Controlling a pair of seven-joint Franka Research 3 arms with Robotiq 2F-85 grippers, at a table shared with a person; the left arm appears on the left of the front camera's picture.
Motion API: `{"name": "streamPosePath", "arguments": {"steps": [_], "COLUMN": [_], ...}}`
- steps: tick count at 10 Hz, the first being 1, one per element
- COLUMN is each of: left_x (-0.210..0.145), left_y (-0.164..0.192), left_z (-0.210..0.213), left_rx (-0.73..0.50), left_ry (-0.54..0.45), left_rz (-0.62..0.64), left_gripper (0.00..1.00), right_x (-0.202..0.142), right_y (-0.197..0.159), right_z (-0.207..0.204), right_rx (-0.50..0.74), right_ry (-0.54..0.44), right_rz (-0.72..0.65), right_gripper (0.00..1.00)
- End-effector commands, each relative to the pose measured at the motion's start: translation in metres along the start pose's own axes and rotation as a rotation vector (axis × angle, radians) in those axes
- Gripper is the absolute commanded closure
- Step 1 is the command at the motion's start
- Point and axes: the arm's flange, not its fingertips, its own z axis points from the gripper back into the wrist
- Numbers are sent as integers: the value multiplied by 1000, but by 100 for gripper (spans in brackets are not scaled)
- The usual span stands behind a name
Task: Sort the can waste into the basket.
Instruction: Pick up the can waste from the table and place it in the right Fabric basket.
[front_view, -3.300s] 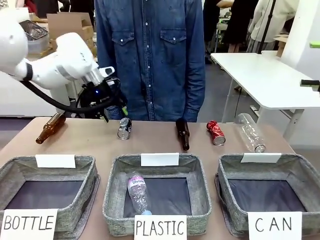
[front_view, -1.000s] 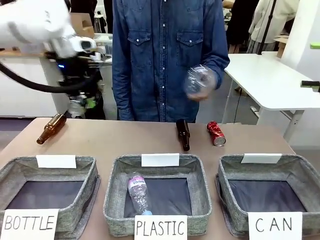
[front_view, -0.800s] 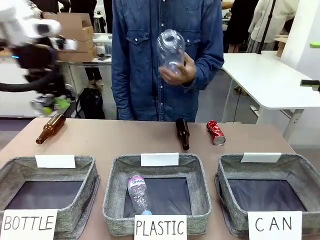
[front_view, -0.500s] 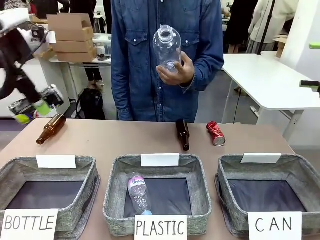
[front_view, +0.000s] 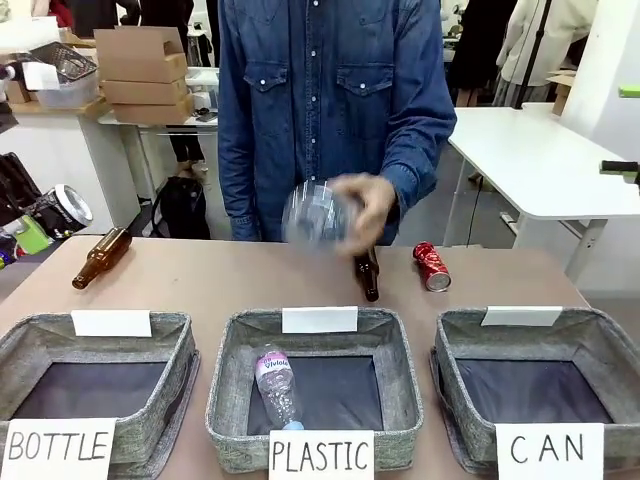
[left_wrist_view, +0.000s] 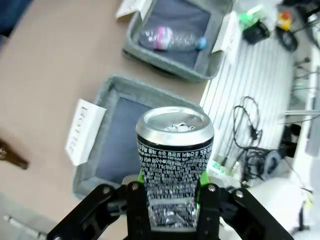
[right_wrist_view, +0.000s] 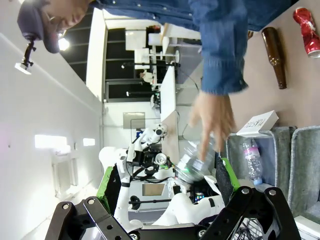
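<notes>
The left gripper (left_wrist_view: 171, 186) squeezes the dark can (left_wrist_view: 175, 150) between its 2 fingers. It holds the can up in the air by the left side of the table (front_view: 200, 285), well apart from the CAN basket (front_view: 610, 345) on the right. The red can (front_view: 432, 265) lies on the table, near the far side of that basket. The right gripper (right_wrist_view: 167, 184) has its fingers spread far apart, with nothing in them. The person's hand (front_view: 368, 208) holds a clear bottle (front_view: 312, 215) above the table
</notes>
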Motion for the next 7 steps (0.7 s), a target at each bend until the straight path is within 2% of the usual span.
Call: {"name": "streamPosePath", "arguments": {"steps": [1, 2, 3, 4, 6, 7], "left_x": [19, 34, 12, -19, -76, -82], "left_y": [10, 6, -3, -16, -61, -76], "left_z": [-12, -14, 5, 20, 29, 28], "left_rx": [-68, -92, -94, -123, -19, 34], "left_ry": [-66, -28, 8, -35, -109, -138], "left_rz": [-216, -329, -372, -426, -374, -346], "left_gripper": [61, 61, 61, 61, 61, 61], "right_x": [1, 1, 1, 1, 1, 1], "right_y": [3, 3, 3, 3, 3, 3], "right_z": [-2, -2, -2, -2, -2, -2], "right_rx": [19, 19, 19, 19, 19, 19], "right_ry": [2, 2, 2, 2, 2, 2], "right_rz": [0, 0, 0, 0, 0, 0], "right_gripper": [0, 0, 0, 0, 0, 0]}}
